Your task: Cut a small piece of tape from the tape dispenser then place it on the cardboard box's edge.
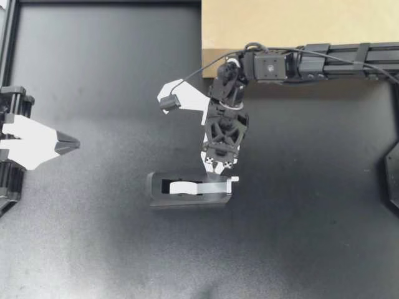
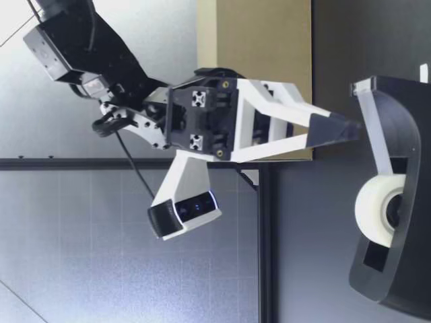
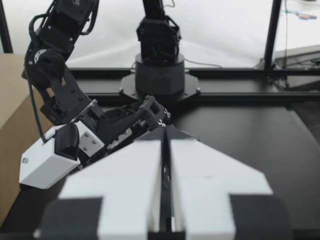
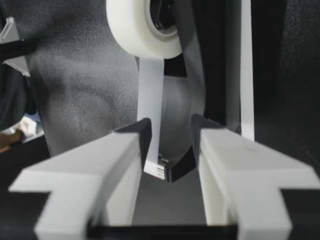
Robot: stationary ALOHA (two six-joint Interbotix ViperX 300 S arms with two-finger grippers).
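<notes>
The black tape dispenser lies mid-table with its white roll showing. My right gripper points down at its cutter end, open. In the right wrist view the open right gripper straddles the tape strip that runs from the roll to the cutter. In the low view my right gripper hangs just above the dispenser. The cardboard box sits at the far edge. My left gripper rests far off at the table's left, shut and empty.
The right arm stretches along the box's near edge. In the left wrist view, the right arm's base stands across the table, with the box to one side. A dark mount sits at the table's right edge.
</notes>
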